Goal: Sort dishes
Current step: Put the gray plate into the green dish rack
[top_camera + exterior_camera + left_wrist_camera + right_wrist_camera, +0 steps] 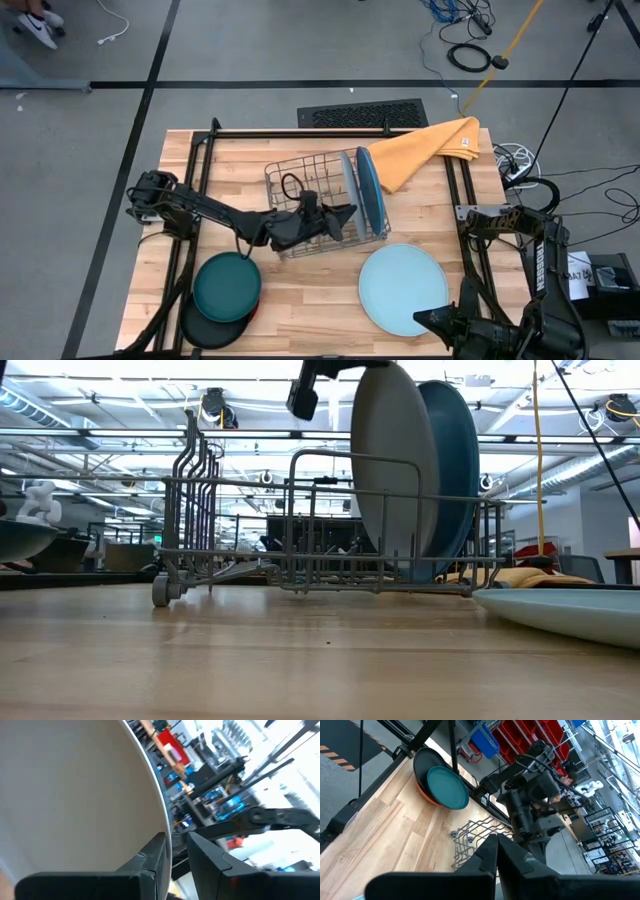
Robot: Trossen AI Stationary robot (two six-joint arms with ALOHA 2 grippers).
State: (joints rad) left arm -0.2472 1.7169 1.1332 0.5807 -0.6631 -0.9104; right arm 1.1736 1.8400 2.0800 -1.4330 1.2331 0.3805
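Wooden table (300,290) under wire rack (300,185), yellow-orange cloth (425,150), pale blue plate (402,290), stacked small plates (225,295).

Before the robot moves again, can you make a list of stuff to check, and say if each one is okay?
1. Grey plate standing upright in the wire dish rack: ok.
2. Bright blue plate upright right behind it in the rack: ok.
3. Left gripper let go of the grey plate: cannot tell; the fingers stand a little apart at the plate's edge.
4. Pale blue plate lying flat on the table, apart from the rack: ok.
5. Dark teal plate stacked on the black plate near the table's left front: ok.
6. Right gripper shut and out of the way at the right front corner: ok.
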